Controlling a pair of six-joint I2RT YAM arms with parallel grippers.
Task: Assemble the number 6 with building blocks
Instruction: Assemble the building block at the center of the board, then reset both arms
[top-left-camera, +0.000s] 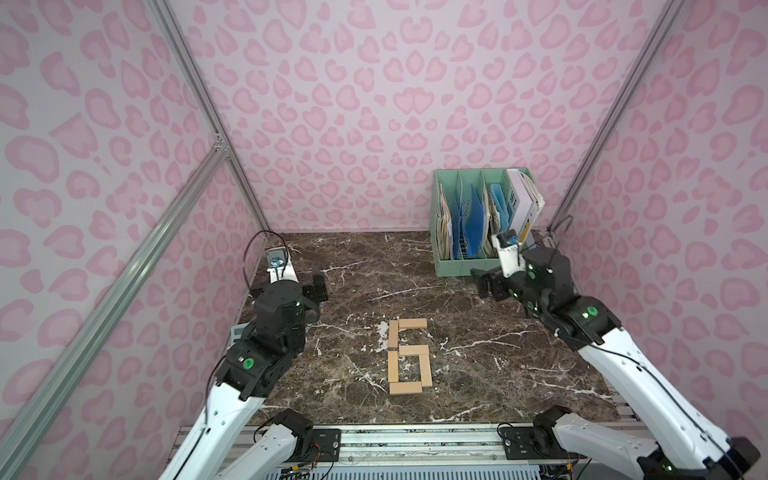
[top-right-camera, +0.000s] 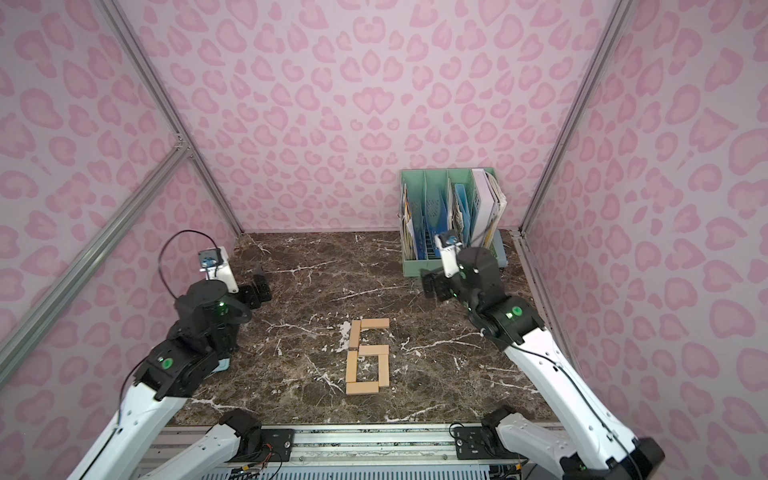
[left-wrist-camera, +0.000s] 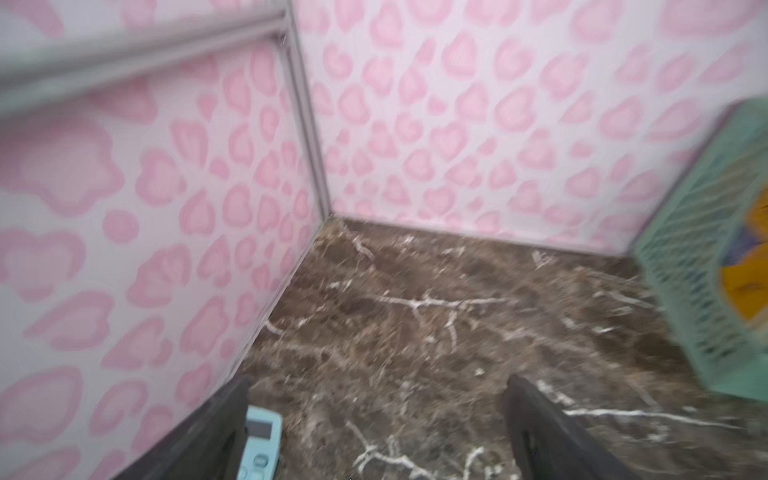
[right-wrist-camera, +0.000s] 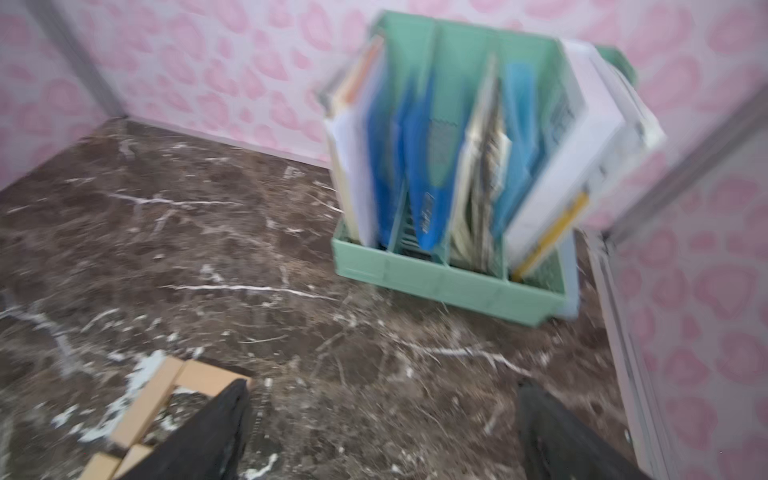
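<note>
Several pale tan building blocks (top-left-camera: 412, 323) lie flat mid-table in both top views, joined into a blocky number 6 (top-right-camera: 373, 350). My left gripper (top-left-camera: 318, 286) hovers at the far left of the table, well away from the digit, open and empty. My right gripper (top-left-camera: 484, 284) hangs at the far right, just in front of the green organiser, also open and empty. In the left wrist view the open left gripper (left-wrist-camera: 378, 382) has only marble and part of the pale blue calculator in view between its fingers. The right wrist view shows the open right gripper (right-wrist-camera: 382, 386), with the top of the digit's blocks (right-wrist-camera: 145, 403) beside one finger.
A green file organiser (top-left-camera: 465, 268) holding folders and papers stands at the back right. A pale blue calculator (left-wrist-camera: 259, 440) lies by the left wall, under the left arm. Pink patterned walls with aluminium posts close in three sides. The dark marble table (top-left-camera: 357, 286) fills the floor.
</note>
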